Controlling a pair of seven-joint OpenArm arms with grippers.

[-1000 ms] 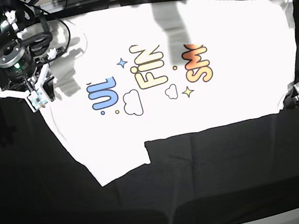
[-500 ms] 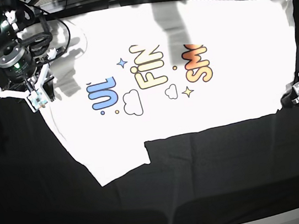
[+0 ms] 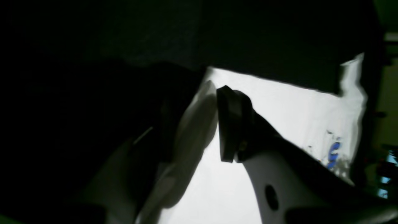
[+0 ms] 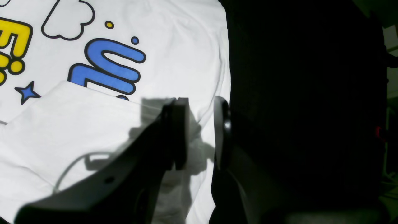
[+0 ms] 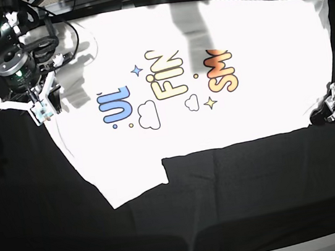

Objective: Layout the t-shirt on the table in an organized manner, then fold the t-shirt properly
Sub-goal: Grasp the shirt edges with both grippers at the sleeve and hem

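Overhead, the t-shirt (image 5: 210, 76) lies print-up on the table (image 5: 241, 202). My right wrist view shows my right gripper (image 4: 200, 133) parted over its edge. My left gripper (image 3: 214, 124) is gapped at the hem corner, pinching nothing I can see.

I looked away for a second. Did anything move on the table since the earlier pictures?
Only a little. The left tool moved inward above the table toward the corner of the t-shirt. It has not taken hold of the cloth. The right tool stayed over the shirt's other end, open, and the shirt lies just as it did.
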